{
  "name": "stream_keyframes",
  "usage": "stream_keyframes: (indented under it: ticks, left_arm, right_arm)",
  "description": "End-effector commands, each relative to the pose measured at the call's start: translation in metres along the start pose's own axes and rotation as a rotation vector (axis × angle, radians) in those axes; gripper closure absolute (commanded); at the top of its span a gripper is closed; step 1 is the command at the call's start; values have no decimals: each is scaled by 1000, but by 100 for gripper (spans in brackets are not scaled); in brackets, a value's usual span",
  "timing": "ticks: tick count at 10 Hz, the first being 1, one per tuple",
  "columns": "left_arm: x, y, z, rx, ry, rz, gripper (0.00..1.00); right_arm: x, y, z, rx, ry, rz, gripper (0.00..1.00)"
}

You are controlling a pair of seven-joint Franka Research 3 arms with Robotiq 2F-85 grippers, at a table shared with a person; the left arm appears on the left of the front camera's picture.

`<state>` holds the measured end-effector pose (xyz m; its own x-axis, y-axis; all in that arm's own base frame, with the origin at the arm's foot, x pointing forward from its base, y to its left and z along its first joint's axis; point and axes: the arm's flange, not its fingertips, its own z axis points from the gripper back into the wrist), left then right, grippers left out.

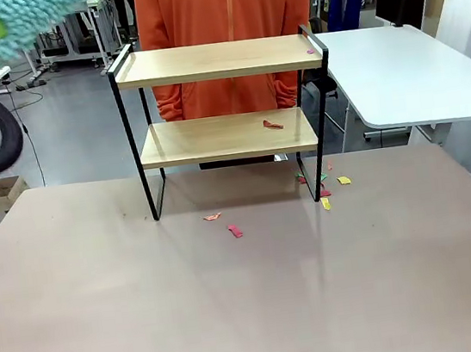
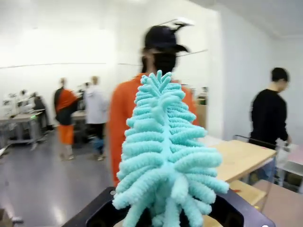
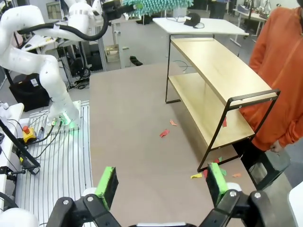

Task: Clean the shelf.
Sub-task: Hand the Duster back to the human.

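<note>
Shelf (image 1: 216, 61) upright at far middle of counter (image 1: 234, 298): two pale wooden boards in thin black frame, raised end rails. Red scrap (image 1: 273, 123) on lower board, small pink bit (image 1: 310, 51) at top board's right end. More paper scraps (image 1: 235, 230) on counter near right legs. Left pincer (image 2: 165, 217) clamped on teal duster (image 2: 165, 156), raised high at left. Right pincer (image 3: 161, 184) above counter, fingers apart, nothing between. Person in orange top (image 1: 226, 4) just behind shelf.

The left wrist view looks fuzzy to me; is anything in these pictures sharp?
Left wrist view: the turquoise duster is fairly crisp, while the people behind are smeared by blur. Front view: the shelf is sharp and casts soft shadows on the table. Right wrist view: wide-angle bending, with the right tool clear.
</note>
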<state>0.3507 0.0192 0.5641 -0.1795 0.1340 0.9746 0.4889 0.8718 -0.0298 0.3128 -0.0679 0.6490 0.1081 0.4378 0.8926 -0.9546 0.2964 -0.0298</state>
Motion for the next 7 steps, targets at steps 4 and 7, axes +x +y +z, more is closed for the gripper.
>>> stream_keyframes:
  ticks: [4, 7]
  left_arm:
    - [-70, -11, 62, 288, 67, 23, 82]
    - [-121, 4, 64, 365, 156, 63, 82]
  right_arm:
    - [1, -1, -1, 0, -29, 25, 0]
    - [1, -1, -1, 0, -29, 25, 0]
